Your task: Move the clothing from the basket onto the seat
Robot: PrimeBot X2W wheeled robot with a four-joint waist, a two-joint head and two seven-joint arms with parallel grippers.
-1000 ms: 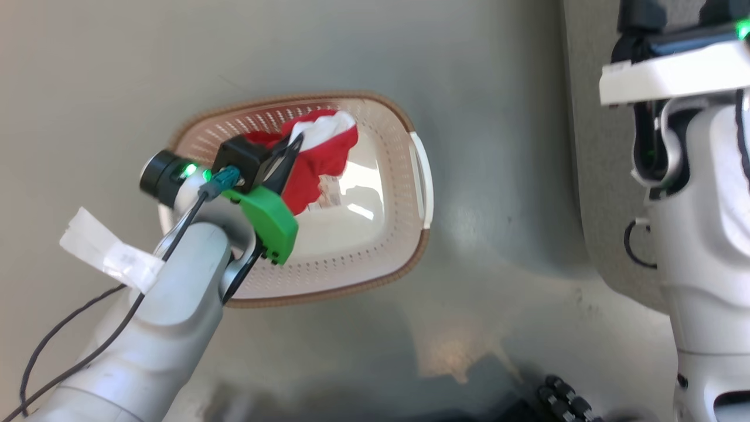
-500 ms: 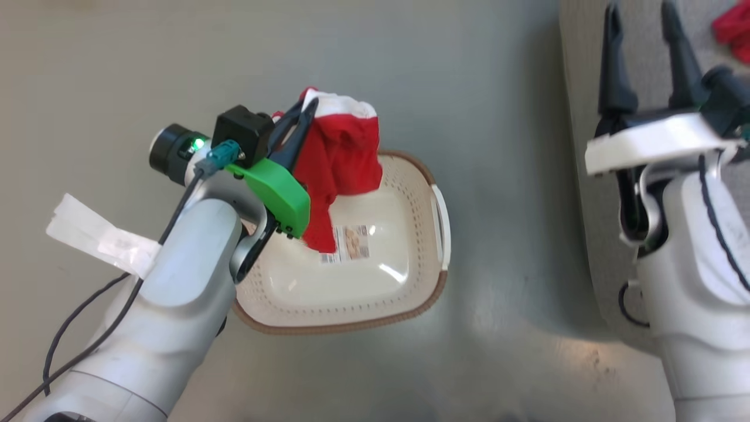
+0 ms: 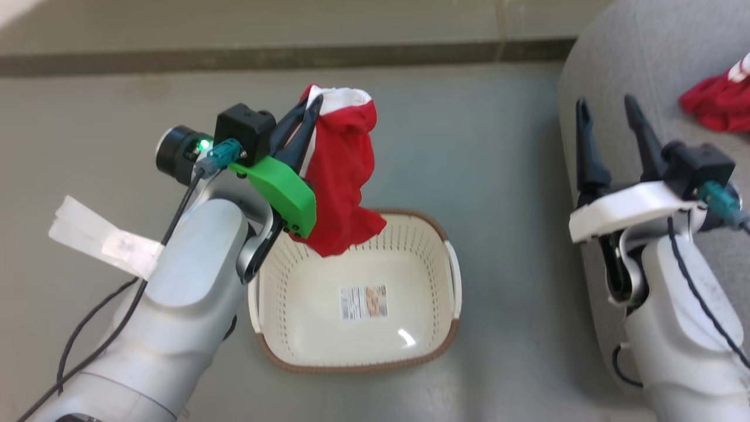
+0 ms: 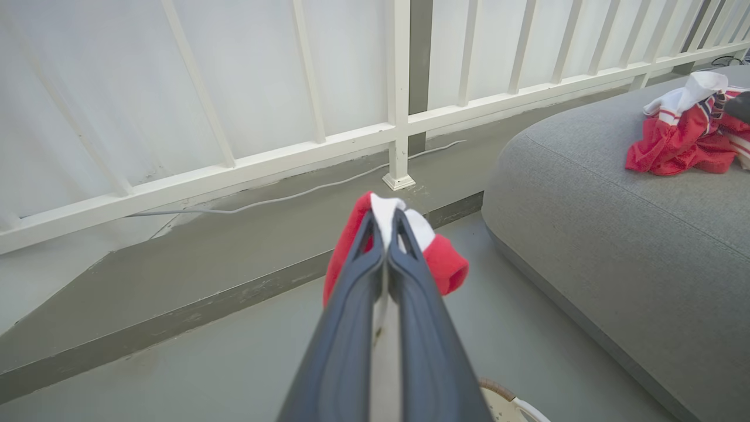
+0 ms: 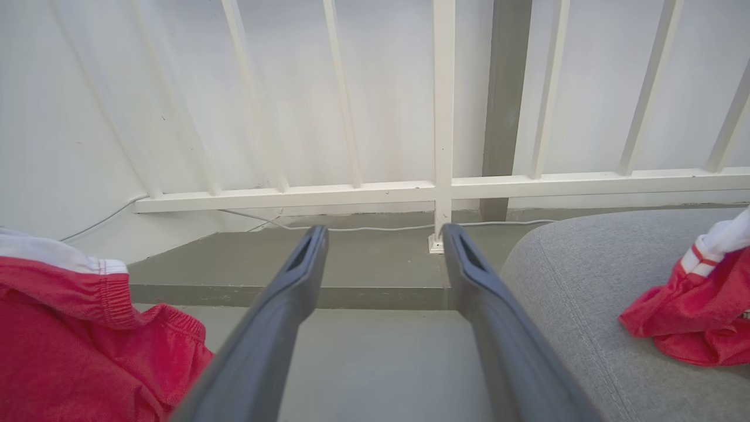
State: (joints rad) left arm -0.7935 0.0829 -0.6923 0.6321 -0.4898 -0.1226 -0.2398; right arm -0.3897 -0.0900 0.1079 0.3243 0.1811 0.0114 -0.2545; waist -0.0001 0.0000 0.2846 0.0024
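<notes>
Left claw point(image 3: 313, 108) is clamped tight on a red garment point(image 3: 340, 164). Its two dark fingers are pressed together with the white waistband pinched between the tips. On the left wrist view I see the same grip: the left claw point(image 4: 384, 218) closed flat, with red and white cloth point(image 4: 445, 264) bunching out on both sides of the tips. The garment hangs free below the grip. From my head view its lower end falls in front of the far rim of the basket point(image 3: 351, 366), and I cannot tell whether cloth and rim touch. The basket stands on the grey floor point(image 3: 469, 117), and a barcode sticker point(image 3: 363, 302) shows on its pale bottom.

Right claw point(image 3: 605, 108) stands with its fingers well apart and nothing between them. It sits over the near edge of the seat point(image 3: 633, 53), fingers pointing up the view. On the right wrist view the right claw point(image 5: 384, 234) frames floor and a white railing point(image 5: 442, 117), the held garment point(image 5: 70, 328) sits at the lower left, and the seat point(image 5: 586, 275) curves in at the lower right.

A second heap of red clothing point(image 3: 718, 99) with white trim lies on top of the seat, well apart from both claws. The left wrist view shows that heap point(image 4: 679, 140) crumpled on the grey cushion point(image 4: 615, 234). The basket is to the left of the seat, with a strip of floor between them. A thin cable point(image 4: 293, 193) runs along the foot of the railing point(image 4: 398, 117).
</notes>
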